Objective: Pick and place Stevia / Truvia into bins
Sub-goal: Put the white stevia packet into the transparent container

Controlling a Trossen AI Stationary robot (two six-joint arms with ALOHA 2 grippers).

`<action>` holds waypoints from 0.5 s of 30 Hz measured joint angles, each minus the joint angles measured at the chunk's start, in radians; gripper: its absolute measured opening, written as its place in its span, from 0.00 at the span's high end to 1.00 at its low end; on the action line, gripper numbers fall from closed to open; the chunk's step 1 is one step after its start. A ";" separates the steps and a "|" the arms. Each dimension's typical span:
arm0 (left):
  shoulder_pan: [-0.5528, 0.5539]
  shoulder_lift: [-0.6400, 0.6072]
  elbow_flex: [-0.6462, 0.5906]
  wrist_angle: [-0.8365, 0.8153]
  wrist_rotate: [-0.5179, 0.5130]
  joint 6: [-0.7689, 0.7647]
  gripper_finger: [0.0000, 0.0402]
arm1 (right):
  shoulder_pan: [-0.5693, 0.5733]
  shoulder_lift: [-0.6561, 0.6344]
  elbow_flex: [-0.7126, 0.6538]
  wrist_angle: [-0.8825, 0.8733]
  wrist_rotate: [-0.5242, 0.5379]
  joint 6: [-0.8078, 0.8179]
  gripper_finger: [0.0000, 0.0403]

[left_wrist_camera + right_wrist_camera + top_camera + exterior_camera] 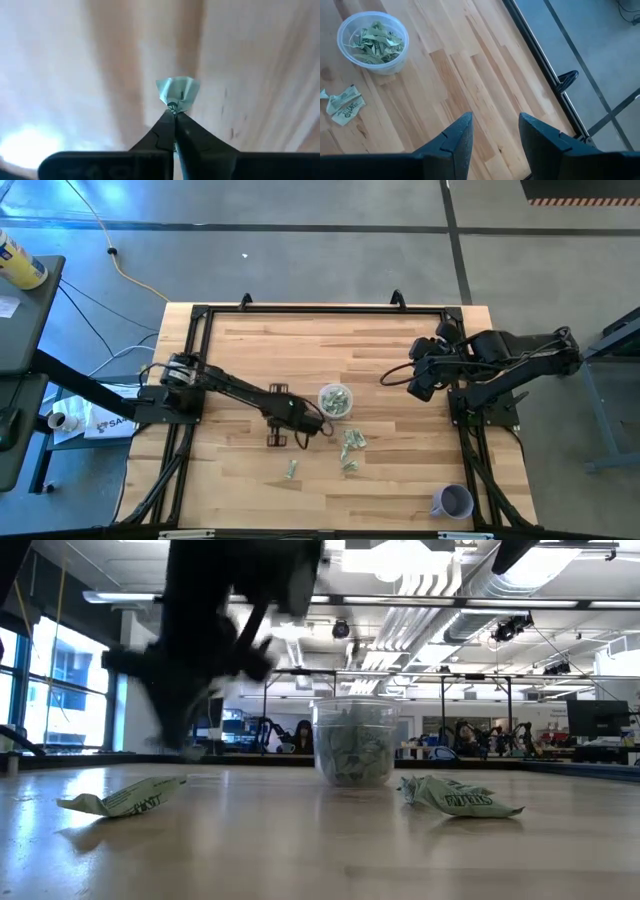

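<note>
The clear cup stands at the table's middle, holding several green-and-white packets; it also shows in the low view and the right wrist view. Loose packets lie flat on the wood near it. My left gripper is just left of and nearer than the cup, shut on one packet. My right gripper hangs open over bare wood toward the table's right far side. My left gripper pinches one crumpled packet by its near edge between the two fingertips. The rest of the packet fans out beyond the tips. The table behind it is blurred, so the packet seems held clear of the wood.
A lavender-purple cup stands near the table's near right corner. A black frame runs round the table top; its rail shows in the right wrist view. Bare wood lies on the table's far half.
</note>
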 joint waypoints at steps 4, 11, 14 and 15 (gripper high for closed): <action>0.058 -0.085 0.073 0.018 -0.068 -0.036 0.95 | -0.001 0.000 0.000 -0.002 0.011 0.007 0.63; 0.146 -0.145 0.249 0.235 -0.162 0.044 0.91 | -0.003 0.000 0.000 -0.010 0.012 0.023 0.62; 0.179 -0.118 0.256 0.379 -0.137 0.153 0.90 | -0.003 0.000 0.000 -0.010 0.013 0.026 0.63; 0.193 -0.100 0.256 0.410 -0.127 0.178 0.90 | -0.003 0.000 0.000 -0.009 0.013 0.026 0.63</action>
